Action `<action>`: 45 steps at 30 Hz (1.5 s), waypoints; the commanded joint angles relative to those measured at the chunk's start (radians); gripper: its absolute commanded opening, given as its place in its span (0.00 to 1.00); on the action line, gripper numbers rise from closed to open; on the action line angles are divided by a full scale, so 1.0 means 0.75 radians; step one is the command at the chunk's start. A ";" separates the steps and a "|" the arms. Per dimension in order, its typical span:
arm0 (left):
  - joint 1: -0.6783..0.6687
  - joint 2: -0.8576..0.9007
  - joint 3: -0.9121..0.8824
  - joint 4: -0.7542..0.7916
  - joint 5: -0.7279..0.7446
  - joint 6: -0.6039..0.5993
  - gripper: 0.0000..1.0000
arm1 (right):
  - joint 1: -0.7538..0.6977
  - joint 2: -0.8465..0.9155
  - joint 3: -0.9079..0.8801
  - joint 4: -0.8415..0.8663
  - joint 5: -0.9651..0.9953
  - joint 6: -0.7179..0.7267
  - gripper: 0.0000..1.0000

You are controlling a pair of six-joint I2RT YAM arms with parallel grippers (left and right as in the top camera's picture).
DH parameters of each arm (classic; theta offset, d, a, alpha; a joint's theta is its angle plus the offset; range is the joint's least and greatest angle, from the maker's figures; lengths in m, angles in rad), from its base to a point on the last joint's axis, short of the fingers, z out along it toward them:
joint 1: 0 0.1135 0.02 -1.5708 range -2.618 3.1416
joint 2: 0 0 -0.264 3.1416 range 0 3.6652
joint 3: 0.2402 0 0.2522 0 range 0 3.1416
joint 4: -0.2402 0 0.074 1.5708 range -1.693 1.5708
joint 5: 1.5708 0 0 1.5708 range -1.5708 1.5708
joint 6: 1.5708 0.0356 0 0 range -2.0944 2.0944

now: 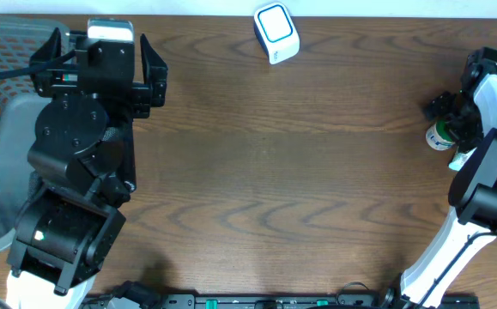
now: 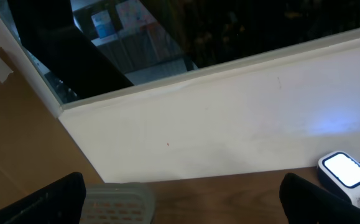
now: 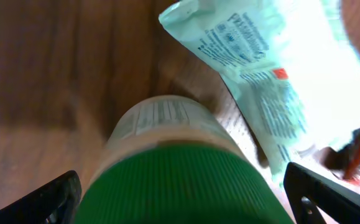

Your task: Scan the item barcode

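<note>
Logging: I see the right gripper (image 3: pixel 183 190) spread wide around the green-capped white plastic bottle (image 3: pixel 167 124), fingers clear of it. It stands capped at the brown wooden table's (image 1: pixel 274 172) right edge, contents hidden, with a pale printed pouch (image 3: pixel 260 81) just beside. Left gripper (image 2: pixel 183 202) agape, empty.

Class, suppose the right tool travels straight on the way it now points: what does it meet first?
Most likely the bottle, directly ahead of the right tool and between its open fingers. The pouch lies off to one side.
</note>
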 commanded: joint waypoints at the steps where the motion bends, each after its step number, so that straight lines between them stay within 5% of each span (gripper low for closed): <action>1: 0.006 -0.008 0.021 0.004 -0.008 0.013 1.00 | -0.006 -0.192 0.033 -0.025 0.011 0.036 0.99; 9: 0.006 -0.008 0.021 0.004 -0.008 0.012 1.00 | 0.027 -0.533 0.033 -0.193 0.088 0.081 0.99; 15: 0.006 -0.008 0.021 0.004 -0.008 0.012 1.00 | 0.179 -0.670 0.033 -0.241 -0.023 -0.072 0.99; 29: 0.006 -0.008 0.021 0.004 -0.008 0.012 1.00 | 0.863 -0.698 0.033 0.031 -0.031 -0.179 0.99; 45: 0.006 -0.008 0.021 0.004 -0.008 0.012 1.00 | 0.966 -0.696 0.033 0.021 0.029 -0.179 0.99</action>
